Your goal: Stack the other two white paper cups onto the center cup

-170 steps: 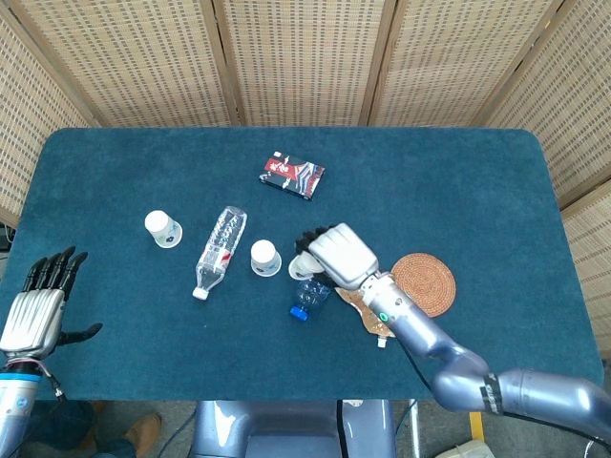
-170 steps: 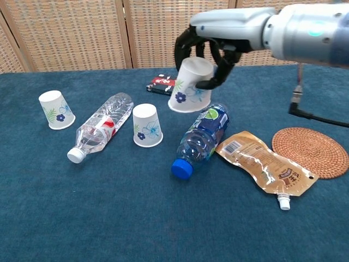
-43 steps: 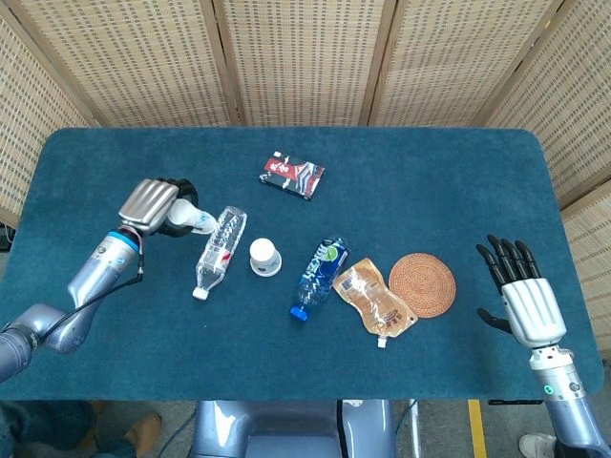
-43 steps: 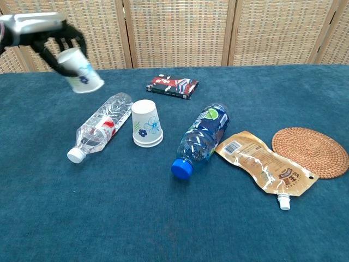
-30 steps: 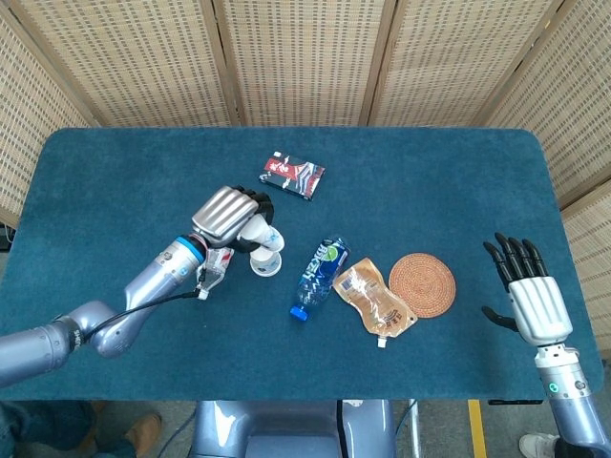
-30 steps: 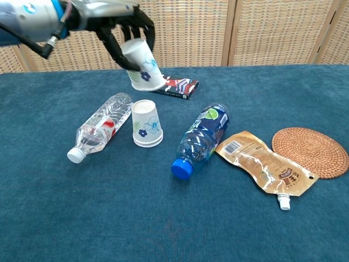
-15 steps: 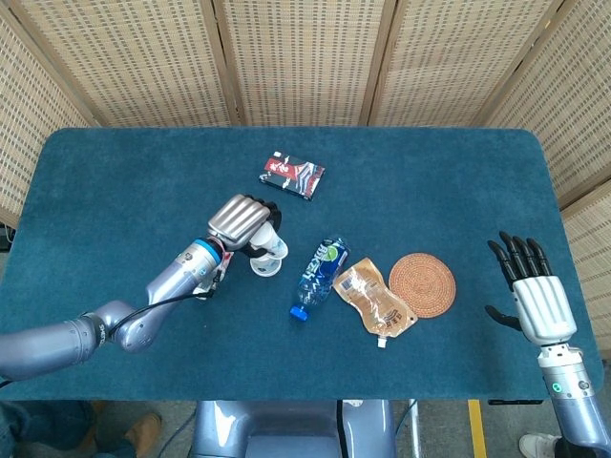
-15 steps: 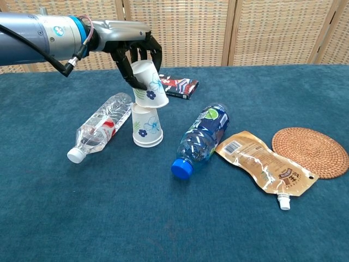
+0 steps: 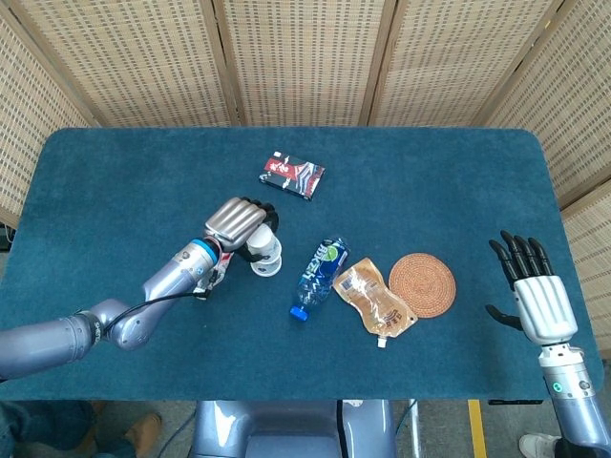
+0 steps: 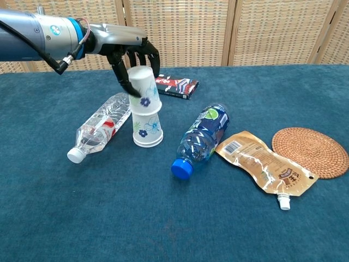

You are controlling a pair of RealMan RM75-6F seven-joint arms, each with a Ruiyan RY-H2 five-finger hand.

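Observation:
The centre cup [image 10: 147, 131] stands upside down on the blue table, white with blue flowers, and a doubled rim shows at its base. Another white cup [image 10: 144, 90] sits inverted over its top, slightly higher and almost straight. My left hand [image 10: 132, 59] reaches in from the left and holds this upper cup, fingers curled around its top and side. From the head view the left hand [image 9: 239, 224] covers a small part of the cups [image 9: 265, 258]. My right hand [image 9: 535, 298] hovers over the table near its right edge, fingers spread and holding nothing.
A clear bottle [image 10: 101, 128] lies just left of the cups and a blue bottle [image 10: 202, 139] lies to their right. Further right are a brown pouch [image 10: 264, 169] and a woven coaster [image 10: 310, 152]. A dark card box [image 10: 173, 84] lies behind the cups.
My left hand carried the cup from the left, then lowered it over the centre cup. The cup went from tilted to nearly straight. The right hand opened and moved back to the right.

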